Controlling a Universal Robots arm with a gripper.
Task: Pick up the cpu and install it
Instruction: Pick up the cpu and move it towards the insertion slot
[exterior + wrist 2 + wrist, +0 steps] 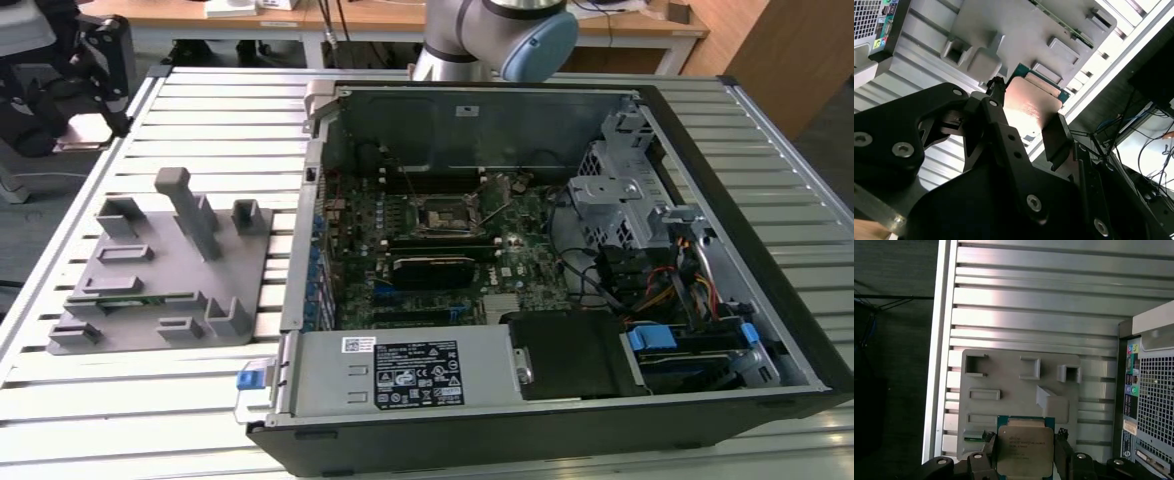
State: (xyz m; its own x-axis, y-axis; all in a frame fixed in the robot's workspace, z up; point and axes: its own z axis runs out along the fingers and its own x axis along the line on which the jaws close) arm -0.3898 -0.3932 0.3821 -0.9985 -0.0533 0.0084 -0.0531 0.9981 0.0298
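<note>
Pick step: end effector (1026, 442) clamped on cpu (1024, 455), over gray fixture (1004, 375), which sits at 9 o'clock from PC case (534, 440) in the exterior view. Install pending; likely needs chip level and square to socket (441, 213).

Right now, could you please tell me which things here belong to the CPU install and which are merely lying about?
Belongs to the job: the cpu, held by the gripper; the motherboard socket in the open computer case.
Lying about: the grey holder plate; the memory stick in it; the slatted table.
</note>
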